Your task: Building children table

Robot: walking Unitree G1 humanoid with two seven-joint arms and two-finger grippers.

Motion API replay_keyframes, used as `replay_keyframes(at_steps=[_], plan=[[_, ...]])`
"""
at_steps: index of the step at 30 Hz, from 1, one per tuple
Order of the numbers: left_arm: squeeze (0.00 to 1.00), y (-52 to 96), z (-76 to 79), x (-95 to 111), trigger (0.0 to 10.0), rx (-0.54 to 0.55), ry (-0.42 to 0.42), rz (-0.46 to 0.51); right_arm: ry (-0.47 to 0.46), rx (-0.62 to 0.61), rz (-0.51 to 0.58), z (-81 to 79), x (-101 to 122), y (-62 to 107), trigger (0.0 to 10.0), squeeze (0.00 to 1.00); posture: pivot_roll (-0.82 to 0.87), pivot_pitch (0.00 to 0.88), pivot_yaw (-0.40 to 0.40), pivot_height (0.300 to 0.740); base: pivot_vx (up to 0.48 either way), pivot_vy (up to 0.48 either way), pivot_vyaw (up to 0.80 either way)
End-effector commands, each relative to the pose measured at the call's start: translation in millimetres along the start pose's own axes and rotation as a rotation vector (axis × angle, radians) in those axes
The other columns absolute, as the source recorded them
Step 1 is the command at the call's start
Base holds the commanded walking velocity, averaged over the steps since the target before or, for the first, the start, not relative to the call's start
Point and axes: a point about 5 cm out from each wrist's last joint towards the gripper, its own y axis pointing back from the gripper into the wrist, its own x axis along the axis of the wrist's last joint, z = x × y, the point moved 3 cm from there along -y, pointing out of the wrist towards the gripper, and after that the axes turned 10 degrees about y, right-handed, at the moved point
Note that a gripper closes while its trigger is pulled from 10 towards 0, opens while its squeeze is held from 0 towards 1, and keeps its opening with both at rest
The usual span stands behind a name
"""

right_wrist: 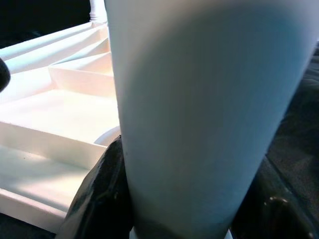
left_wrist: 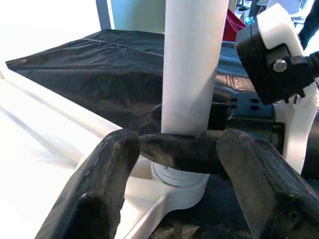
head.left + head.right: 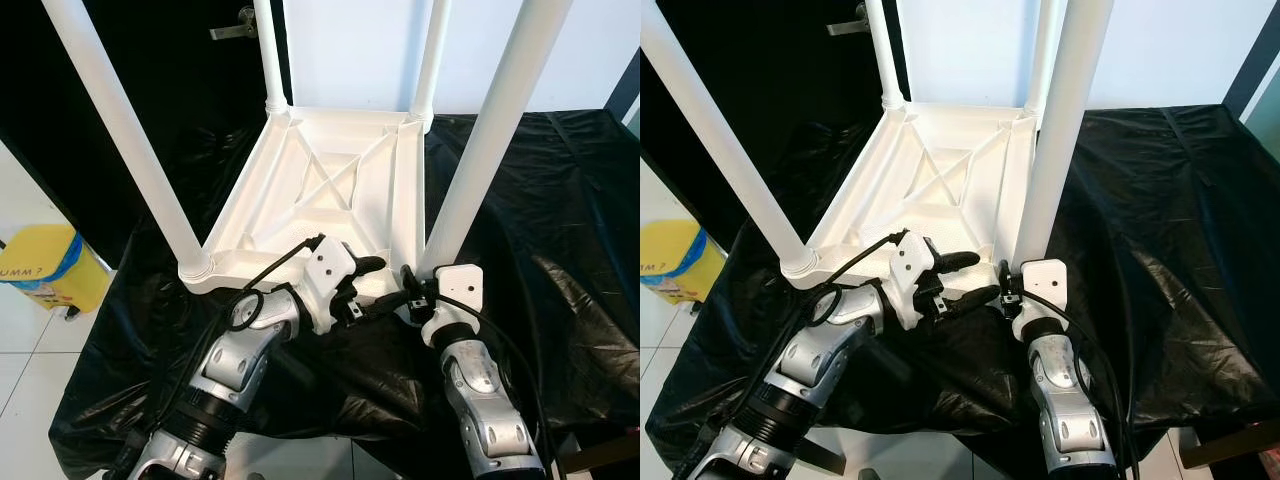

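Right claw (image 3: 1012, 283) clamps leg (image 3: 1055, 150), base hidden | left claw (image 3: 965, 279) spread, holding nothing

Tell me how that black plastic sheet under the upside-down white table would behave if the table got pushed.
The black sheet looks thin and floppy; it already lies wrinkled. It would probably bunch or slide with the white table rather than grip it. Its glossy surface suggests that it's slippery.

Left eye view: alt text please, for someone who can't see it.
An upturned white children's table lies on a black sheet, four legs up. The right gripper clasps the near right leg at its base; the left gripper, open, reaches toward it.
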Motion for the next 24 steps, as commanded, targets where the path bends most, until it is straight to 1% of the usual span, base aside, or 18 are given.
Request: replay_keyframes(at_steps=[1,2,4,5,8,12,13,14,15,16,17,18,20,21,24], plan=[[0.0,-0.8,-0.7,0,10.0,-0.018,-0.002,-0.001,-0.003,0.021,-0.027,3.8,-7,2.5,10.0,1.0,-0.2,0.004,0.039,0.74,0.0,0.0,0.0],[0.0,-0.5,-1.7,1,10.0,-0.016,-0.005,0.0,-0.007,0.045,-0.001,8.1,-4,1.5,10.0,1.0,-0.2,0.0,0.037,0.74,0.0,0.0,0.0],[0.0,-0.3,-2.3,1,10.0,-0.014,-0.007,0.0,-0.009,0.059,0.017,11.3,-1,1.0,10.0,1.0,-0.2,0.0,0.037,0.74,0.0,0.0,0.0],[0.0,0.1,-3.4,1,10.0,-0.012,-0.011,0.001,0.019,0.116,0.061,17.1,4,1.4,10.0,1.0,-0.19,0.0,0.036,0.74,0.0,0.0,0.0],[0.0,0.1,-3.7,1,10.0,-0.012,-0.012,0.001,0.032,0.138,0.073,18.3,5,1.9,10.0,1.0,-0.19,0.0,0.036,0.74,0.0,0.0,0.0],[0.0,0.2,-3.9,1,10.0,-0.011,-0.013,0.002,0.024,0.15,0.075,18.6,5,2.6,10.0,1.0,-0.19,0.0,0.036,0.74,0.0,0.0,0.0],[0.0,0.6,-4.5,1,10.0,-0.01,-0.015,0.0,0.019,0.228,0.074,22.3,4,5.4,10.0,1.0,-0.19,0.0,0.037,0.74,0.0,0.0,0.0],[0.0,0.6,-4.5,1,10.0,-0.01,-0.015,0.0,0.019,0.228,0.074,22.3,4,5.4,10.0,1.0,-0.19,0.0,0.037,0.74,0.0,0.0,0.0],[0.0,1.7,-5.5,0,10.0,-0.01,-0.018,-0.005,0.027,0.366,0.074,24.2,2,10.5,10.0,0.0,-0.19,0.0,0.042,0.74,0.0,0.0,0.0],[0.0,1.7,-5.5,0,10.0,-0.01,-0.018,-0.005,0.027,0.366,0.074,24.2,2,10.5,10.0,0.0,-0.19,0.0,0.042,0.74,0.0,0.0,0.0],[0.0,4.0,-6.6,-1,10.0,-0.013,-0.021,-0.014,0.037,0.57,0.048,27.2,-2,17.6,10.0,0.0,-0.19,0.0,0.047,0.74,0.0,0.0,0.0],[0.0,4.0,-6.6,-1,10.0,-0.013,-0.021,-0.014,0.037,0.57,0.048,27.2,-2,17.6,10.0,0.0,-0.19,0.0,0.047,0.74,0.0,0.0,0.0],[0.0,6.3,-6.3,-2,10.0,-0.024,-0.02,-0.021,0.064,0.651,0.027,29.0,-6,16.2,10.0,0.0,-0.19,0.0,0.052,0.74,0.0,0.0,0.0],[0.0,6.3,-6.3,-2,10.0,-0.024,-0.02,-0.021,0.064,0.651,0.027,29.0,-6,16.2,10.0,0.0,-0.19,0.0,0.052,0.74,0.0,0.0,0.0],[0.0,9.4,-5.3,-2,10.0,-0.046,-0.014,-0.028,0.089,0.702,0.024,32.4,-6,10.3,10.0,0.0,-0.19,0.0,0.055,0.74,0.0,0.0,0.0]])
